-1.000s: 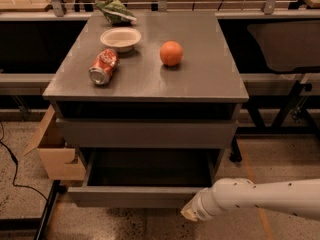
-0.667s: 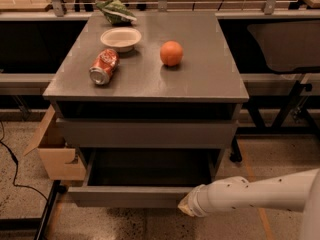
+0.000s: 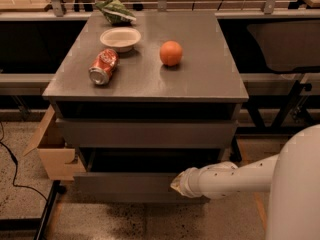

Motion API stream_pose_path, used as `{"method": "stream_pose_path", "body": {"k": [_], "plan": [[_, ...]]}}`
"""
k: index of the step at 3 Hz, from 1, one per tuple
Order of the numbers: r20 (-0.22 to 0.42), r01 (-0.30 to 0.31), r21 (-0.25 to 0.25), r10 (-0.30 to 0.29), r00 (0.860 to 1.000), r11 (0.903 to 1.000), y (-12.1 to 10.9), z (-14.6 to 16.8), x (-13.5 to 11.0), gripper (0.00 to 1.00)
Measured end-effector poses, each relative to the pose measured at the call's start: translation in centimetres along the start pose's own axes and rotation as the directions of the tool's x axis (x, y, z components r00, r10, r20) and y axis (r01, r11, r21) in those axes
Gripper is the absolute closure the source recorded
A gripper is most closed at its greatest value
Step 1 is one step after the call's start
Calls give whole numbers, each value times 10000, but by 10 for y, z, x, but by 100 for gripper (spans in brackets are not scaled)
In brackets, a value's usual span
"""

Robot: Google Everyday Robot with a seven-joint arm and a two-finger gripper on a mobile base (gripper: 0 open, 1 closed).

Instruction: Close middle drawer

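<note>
The middle drawer (image 3: 125, 186) is the wide, shallow dark-grey one low on the cabinet. It stands pulled out, and its dark inside (image 3: 150, 160) shows above its flat front. My gripper (image 3: 175, 185) is at the end of the white arm that comes in from the right. It is against the right part of that drawer front. Above it is the taller-fronted grey drawer (image 3: 145, 133). The lowest drawer is hidden under the open one.
On the cabinet top (image 3: 210, 69) lie a red soda can (image 3: 103, 66), a white bowl (image 3: 120, 37), an orange (image 3: 171, 53) and a green bag (image 3: 116, 10). An open cardboard box (image 3: 52, 151) stands at the cabinet's left. A black cable (image 3: 12, 171) runs over the floor.
My arm has moved left and in toward the cabinet, reaching the drawer front. The middle drawer front now sits further in than one second ago.
</note>
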State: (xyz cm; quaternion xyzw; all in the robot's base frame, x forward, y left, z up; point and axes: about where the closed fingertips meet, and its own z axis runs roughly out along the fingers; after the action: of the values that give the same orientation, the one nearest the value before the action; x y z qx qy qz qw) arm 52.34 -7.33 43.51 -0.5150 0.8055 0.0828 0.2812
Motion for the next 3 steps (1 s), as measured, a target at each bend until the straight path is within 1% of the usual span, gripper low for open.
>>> {"method": "stream_pose_path", "body": {"k": [1, 2, 3], "plan": [[249, 466, 176, -471, 9986, 9988, -23, 14, -27, 100], [474, 695, 252, -706, 9964, 9973, -42, 26, -50, 100], [686, 936, 43, -937, 9932, 9956, -49, 30, -65, 100]]}}
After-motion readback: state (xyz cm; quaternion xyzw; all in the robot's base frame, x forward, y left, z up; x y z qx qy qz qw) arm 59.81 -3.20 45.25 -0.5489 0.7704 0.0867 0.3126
